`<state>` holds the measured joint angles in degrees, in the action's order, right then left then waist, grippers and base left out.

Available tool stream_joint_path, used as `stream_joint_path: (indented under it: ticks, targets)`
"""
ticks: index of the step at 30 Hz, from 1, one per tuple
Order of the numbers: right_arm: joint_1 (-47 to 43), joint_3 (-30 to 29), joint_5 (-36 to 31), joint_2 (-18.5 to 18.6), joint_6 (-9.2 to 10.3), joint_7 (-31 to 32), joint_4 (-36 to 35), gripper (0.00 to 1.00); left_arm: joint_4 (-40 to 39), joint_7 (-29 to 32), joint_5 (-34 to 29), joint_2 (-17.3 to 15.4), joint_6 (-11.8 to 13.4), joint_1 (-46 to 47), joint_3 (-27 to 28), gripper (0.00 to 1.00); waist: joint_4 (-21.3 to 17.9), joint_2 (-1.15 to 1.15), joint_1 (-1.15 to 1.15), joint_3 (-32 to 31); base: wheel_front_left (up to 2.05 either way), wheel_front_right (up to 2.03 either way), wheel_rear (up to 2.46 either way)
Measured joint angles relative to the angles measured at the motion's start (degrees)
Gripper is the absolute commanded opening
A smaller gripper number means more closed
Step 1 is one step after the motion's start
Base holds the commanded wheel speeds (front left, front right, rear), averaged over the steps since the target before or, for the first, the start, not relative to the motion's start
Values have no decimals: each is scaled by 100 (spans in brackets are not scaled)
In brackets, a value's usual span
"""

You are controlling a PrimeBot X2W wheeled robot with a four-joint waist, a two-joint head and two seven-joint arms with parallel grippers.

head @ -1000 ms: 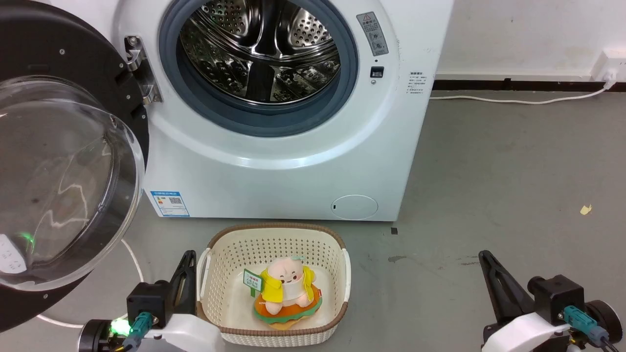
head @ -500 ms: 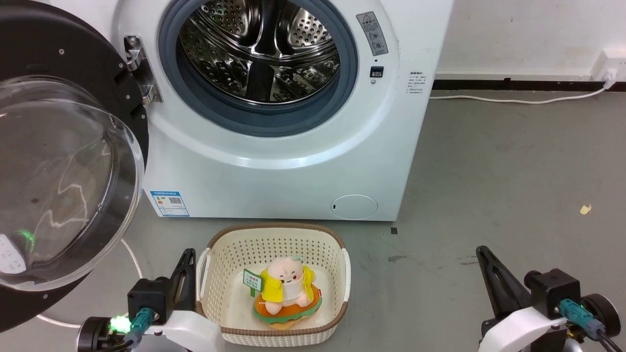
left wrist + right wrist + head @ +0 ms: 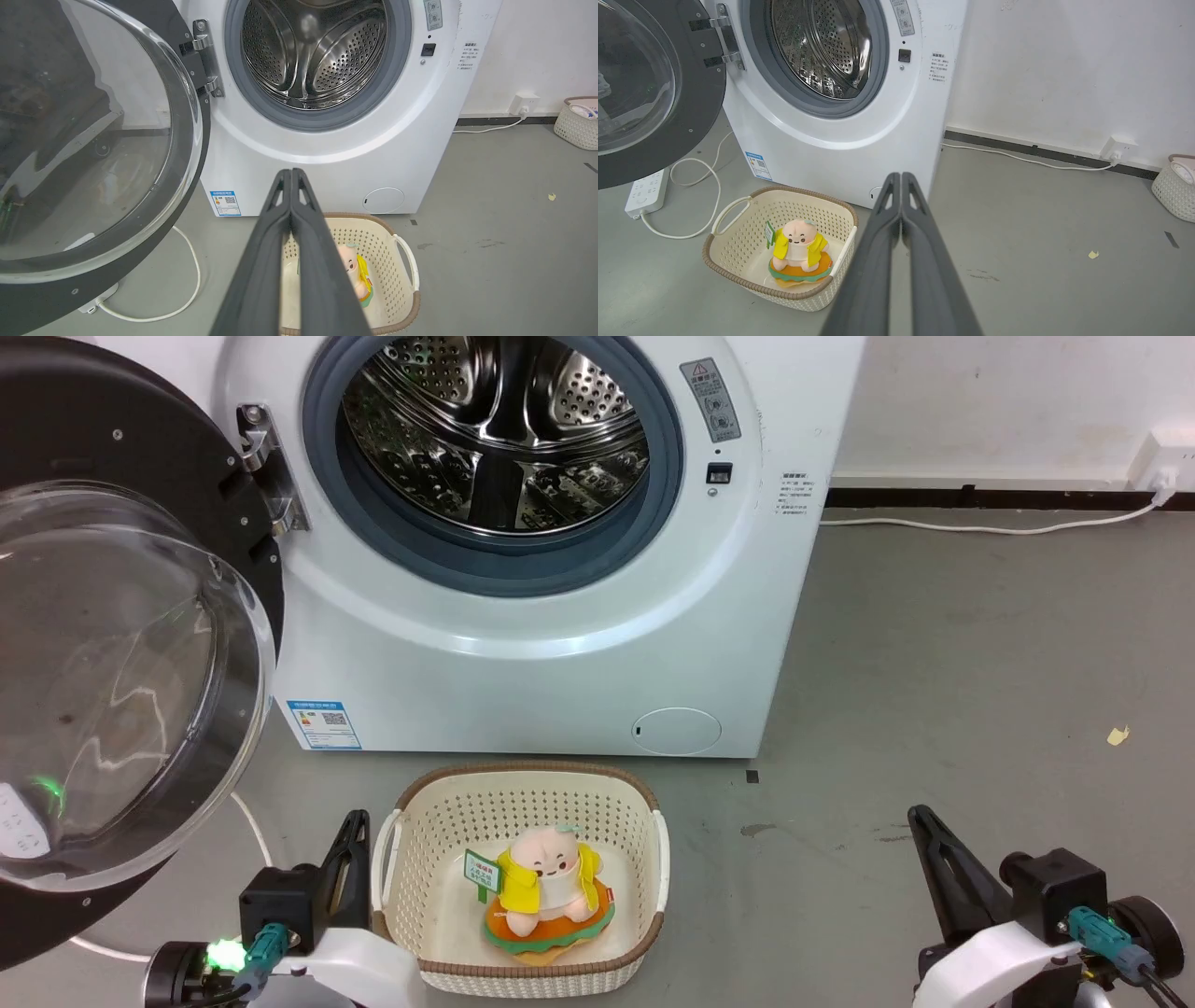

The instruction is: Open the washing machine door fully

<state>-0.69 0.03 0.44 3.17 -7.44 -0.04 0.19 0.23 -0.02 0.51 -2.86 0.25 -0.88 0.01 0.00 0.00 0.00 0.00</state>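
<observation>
Stickers carry what writing the scene has, and none of it is sharp enough to read. The washing machine [image 3: 523, 653], a white front-loader, stands on the grey floor [image 3: 934, 663]. A blue label sticker [image 3: 324, 724] with a small QR square sits at the lower left corner of its front. A grey warning sticker [image 3: 711, 399] with a triangle symbol sits at the upper right of the drum opening, above a small black latch slot [image 3: 718, 473]. A short block of tiny dark print [image 3: 796, 495] lies further right, near the edge. A round flap [image 3: 677, 731] is low on the right of the front.

The washing machine door [image 3: 112, 691] is swung out wide to the left on its metal hinge [image 3: 266, 467]. Its black rim and bulging clear glass bowl face the head camera, and the perforated steel drum [image 3: 495, 429] and blue-grey gasket [image 3: 504, 574] are fully exposed.

Just in front of the machine, a cream basket [image 3: 527, 770] with a brown rim holds a plush toy [image 3: 546, 887] in a yellow jacket. Beside the toy is a small green sign [image 3: 482, 873] with illegible characters.

The left pincer [image 3: 355, 821] hangs low beside the basket's left wall, fingers pressed together on nothing. The right pincer [image 3: 922, 817] is well to the right over bare floor, likewise pressed together and empty. Neither touches the door. A white power strip [image 3: 644, 193] lies on the floor near the door's lower rim.
</observation>
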Motion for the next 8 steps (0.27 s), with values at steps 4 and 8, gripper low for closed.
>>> stream_joint_path:
  ticks: [4,8]
  targets:
    - [0,-1,0,0,0,0,0,0,0,0,0,0,0,1,0,0,0,0,0,0,0,0,0]
    - [0,1,0,0,0,0,0,0,0,0,0,0,0,1,3,0,0,0,0,0,0,0,0]
